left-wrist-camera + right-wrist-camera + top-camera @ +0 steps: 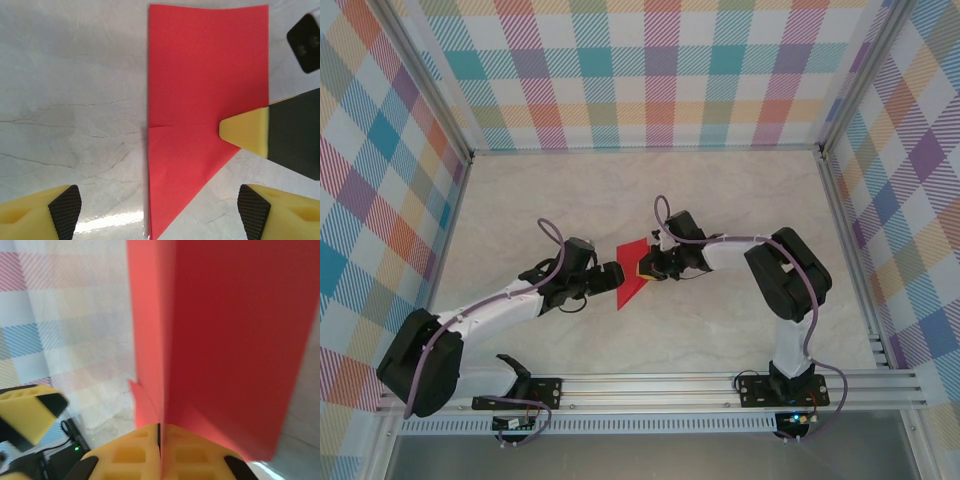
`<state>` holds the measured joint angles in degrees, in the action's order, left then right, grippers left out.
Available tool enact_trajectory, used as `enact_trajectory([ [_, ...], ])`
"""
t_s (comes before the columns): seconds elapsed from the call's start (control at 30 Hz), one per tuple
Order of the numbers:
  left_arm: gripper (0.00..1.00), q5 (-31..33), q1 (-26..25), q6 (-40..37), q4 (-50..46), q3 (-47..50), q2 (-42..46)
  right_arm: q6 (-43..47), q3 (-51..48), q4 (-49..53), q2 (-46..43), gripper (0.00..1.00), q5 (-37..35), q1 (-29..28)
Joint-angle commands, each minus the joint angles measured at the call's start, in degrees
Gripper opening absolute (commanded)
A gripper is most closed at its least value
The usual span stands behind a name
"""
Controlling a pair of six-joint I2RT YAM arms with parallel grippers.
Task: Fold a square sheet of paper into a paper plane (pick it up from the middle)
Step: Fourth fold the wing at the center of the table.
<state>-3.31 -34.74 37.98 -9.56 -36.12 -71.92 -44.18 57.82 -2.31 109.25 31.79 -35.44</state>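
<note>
The red sheet of paper [632, 272] is folded into a long piece with a straight left edge, a crease across its middle and one end cut to a point [200, 90]. My right gripper [646, 268] is shut on its edge. In the right wrist view the paper [225, 340] stands up thin between the closed yellow fingers [160, 437]. One right finger [245, 131] lies on the paper's right edge in the left wrist view. My left gripper [613, 277] is open, its pads [65, 210] wide apart either side of the pointed end [159, 212], touching nothing.
The marbled tabletop [620, 190] spreads around the paper. Checked walls [650, 70] close the back and sides, with metal frame posts at the corners. An aluminium rail [650, 385] carrying both arm bases runs along the near edge.
</note>
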Motion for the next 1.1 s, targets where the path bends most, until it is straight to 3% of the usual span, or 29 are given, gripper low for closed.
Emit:
enact_trajectory([
  [0.0, 0.90, 0.0, -0.6, -4.3, -0.6, 1.3, 2.1, -1.5, -1.7, 2.9, -6.5, 0.03, -8.5, -0.8],
  [0.13, 0.99, -2.3, -0.8, -7.5, 1.4, 1.8, 2.9, -5.4, -4.0, 6.9, -13.7, 0.02, -17.7, -2.2],
  [0.5, 1.00, -3.5, -3.2, -13.7, 6.0, 1.3, 6.4, -13.1, -1.6, 17.6, -20.7, 0.02, -31.4, -6.0],
  [0.87, 0.88, -0.7, -8.5, -25.2, 15.7, 1.6, -3.5, -25.4, -4.2, 9.9, -13.9, 0.04, -29.2, -6.4],
  [1.07, 0.81, 3.6, -13.1, -32.8, 26.4, 3.8, -8.2, -31.1, -5.3, 10.2, -14.1, 0.05, -30.2, -6.4],
])
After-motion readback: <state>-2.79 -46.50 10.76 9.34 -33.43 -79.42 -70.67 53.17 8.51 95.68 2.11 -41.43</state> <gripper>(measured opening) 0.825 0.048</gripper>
